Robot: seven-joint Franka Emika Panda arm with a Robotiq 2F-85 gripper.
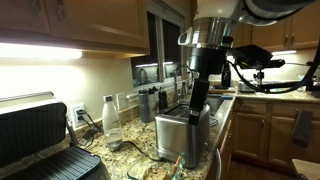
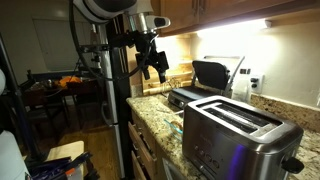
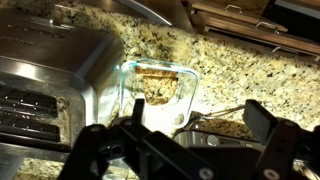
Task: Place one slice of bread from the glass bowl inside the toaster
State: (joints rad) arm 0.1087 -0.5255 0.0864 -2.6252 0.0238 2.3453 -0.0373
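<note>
In the wrist view the glass bowl (image 3: 160, 88) sits on the speckled granite counter, right beside the shiny steel toaster (image 3: 40, 80). A tan slice of bread (image 3: 155, 76) lies inside the bowl. My gripper (image 3: 198, 108) is open and empty, with its two black fingers spread above the counter just near of the bowl. In both exterior views the gripper (image 1: 197, 103) (image 2: 156, 68) hangs in the air above the counter, close to the toaster (image 1: 178, 135) (image 2: 240, 135). The toaster's slots look empty.
A large black contact grill (image 1: 35, 140) (image 2: 210, 75) stands on the counter. A clear bottle with a white cap (image 1: 110, 118) stands near the wall. A cord (image 3: 222, 110) lies on the counter beside the bowl. Wood cabinets hang above.
</note>
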